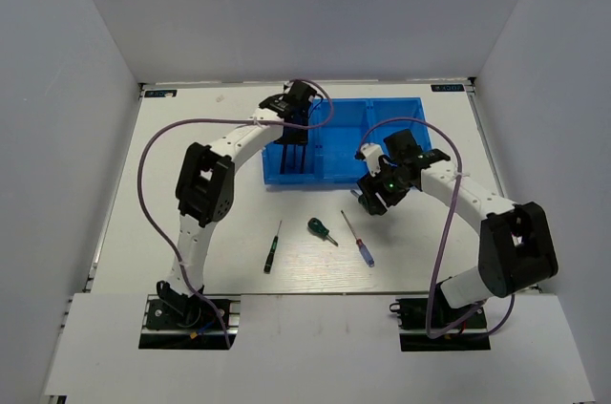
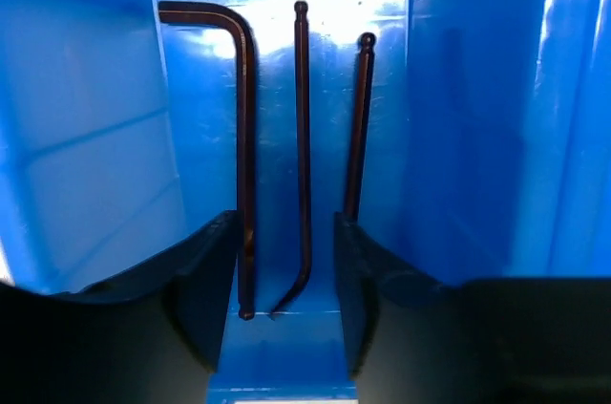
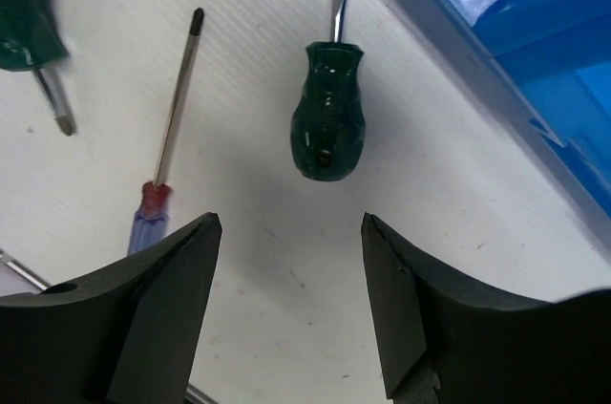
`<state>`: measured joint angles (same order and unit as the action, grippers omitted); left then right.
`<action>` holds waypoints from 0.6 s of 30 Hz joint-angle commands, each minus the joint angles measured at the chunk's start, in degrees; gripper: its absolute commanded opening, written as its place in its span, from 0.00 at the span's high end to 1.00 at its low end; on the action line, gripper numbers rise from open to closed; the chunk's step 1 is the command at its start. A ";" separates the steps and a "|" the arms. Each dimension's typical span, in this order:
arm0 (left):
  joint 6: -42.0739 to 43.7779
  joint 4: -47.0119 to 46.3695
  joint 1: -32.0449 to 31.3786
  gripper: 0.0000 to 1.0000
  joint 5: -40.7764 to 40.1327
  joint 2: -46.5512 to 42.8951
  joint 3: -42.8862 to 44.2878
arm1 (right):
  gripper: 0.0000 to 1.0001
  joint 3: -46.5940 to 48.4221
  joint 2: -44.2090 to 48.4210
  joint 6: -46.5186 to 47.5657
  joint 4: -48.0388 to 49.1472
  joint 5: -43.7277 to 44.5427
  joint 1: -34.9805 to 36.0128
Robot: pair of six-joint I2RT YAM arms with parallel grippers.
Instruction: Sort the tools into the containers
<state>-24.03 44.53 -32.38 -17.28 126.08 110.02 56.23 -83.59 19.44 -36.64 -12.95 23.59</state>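
Observation:
The blue bin [image 1: 340,150] stands at the back middle of the table. My left gripper [image 1: 294,140] reaches down into its left compartment, open and empty. In the left wrist view three dark hex keys [image 2: 303,137] lie on the blue floor [image 2: 105,165], running between and past my open fingers [image 2: 205,289]. My right gripper [image 1: 367,198] hovers open over the table just in front of the bin. In the right wrist view a stubby green-handled screwdriver [image 3: 329,117] lies just ahead of its open gripper [image 3: 291,265], untouched.
On the table in front lie a dark slim screwdriver [image 1: 273,246], a second green stubby screwdriver [image 1: 320,228] and a blue-red screwdriver [image 1: 359,239]. The blue-red one [image 3: 164,141] and the bin's edge [image 3: 506,51] show in the right wrist view. Purple cables loop over both arms.

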 commanded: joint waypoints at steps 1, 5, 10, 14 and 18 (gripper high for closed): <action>0.65 0.82 0.56 0.44 -2.32 -3.38 3.54 | 0.33 -0.50 -0.08 1.48 4.38 2.49 0.05; 1.35 1.34 -0.14 0.39 -2.93 -7.15 3.54 | 0.33 -0.42 -3.23 1.21 7.02 2.05 0.14; 1.88 1.26 -1.28 0.34 1.26 -18.74 -6.79 | 0.33 1.16 -7.19 0.16 9.83 1.70 0.40; 1.88 -1.20 -3.21 0.27 9.61 -29.56 -19.55 | 0.33 1.78 -10.53 -0.11 10.80 1.78 0.92; -0.47 -3.31 -6.81 0.26 14.38 -37.91 -32.04 | 0.66 0.55 -11.60 0.07 12.56 2.93 1.63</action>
<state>-22.70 42.92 -36.71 -8.93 91.79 83.96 55.83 -95.26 19.88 -26.96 -10.66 24.49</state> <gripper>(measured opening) 0.739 0.442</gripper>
